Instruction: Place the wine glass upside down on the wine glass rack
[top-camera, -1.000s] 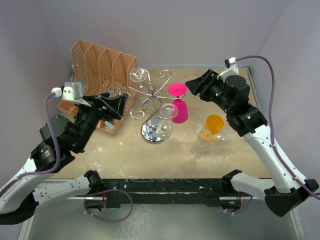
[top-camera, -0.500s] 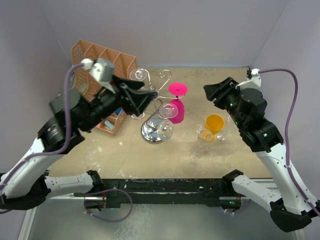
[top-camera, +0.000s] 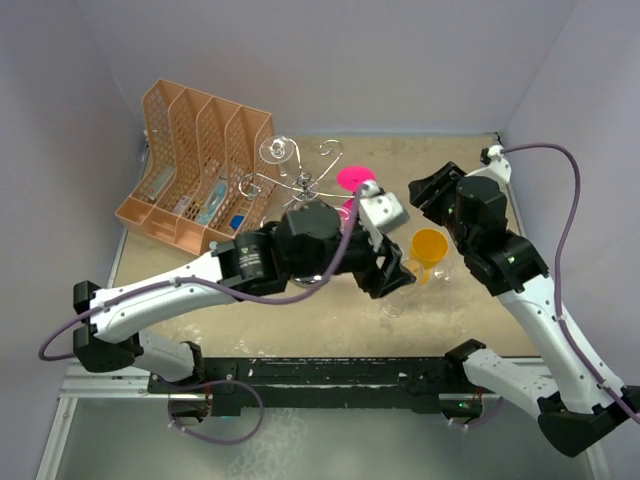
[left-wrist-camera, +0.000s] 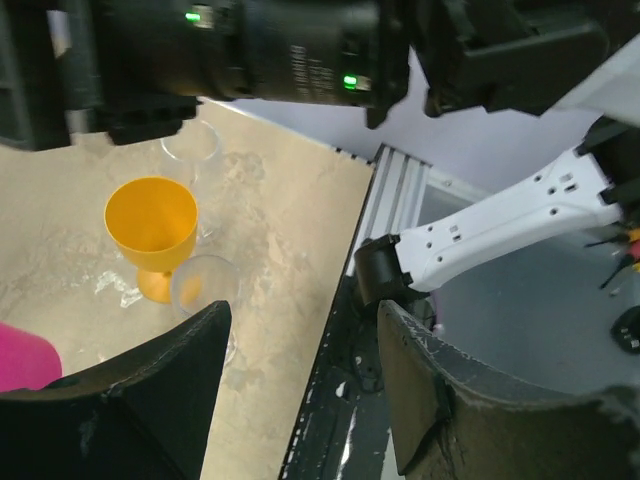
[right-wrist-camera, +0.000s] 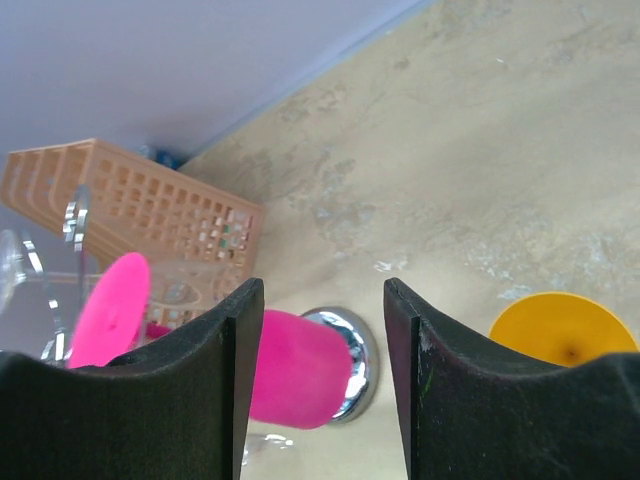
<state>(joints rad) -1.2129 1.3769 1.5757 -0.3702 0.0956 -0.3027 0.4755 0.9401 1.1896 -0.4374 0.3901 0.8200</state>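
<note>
Wine glass (left-wrist-camera: 205, 290), clear, stands upright on the table just beside one orange glass (left-wrist-camera: 150, 225), mouth up and stem vertical, apart from the single wine glass rack (top-camera: 300, 185). The rack carries one pink glass (right-wrist-camera: 300, 365), inverted, and two clear glasses (top-camera: 278, 150) (another clear rim behind the orange is uncertain). Left gripper (left-wrist-camera: 302, 330) gapes empty near the upright clear glass. Right gripper (right-wrist-camera: 322, 300) is also spread, holding nothing.

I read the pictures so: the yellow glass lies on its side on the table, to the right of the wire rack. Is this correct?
Not quite. The yellow glass stands upright on the table, mouth up, as the left wrist view shows. It is indeed to the right of the wire rack.
</note>
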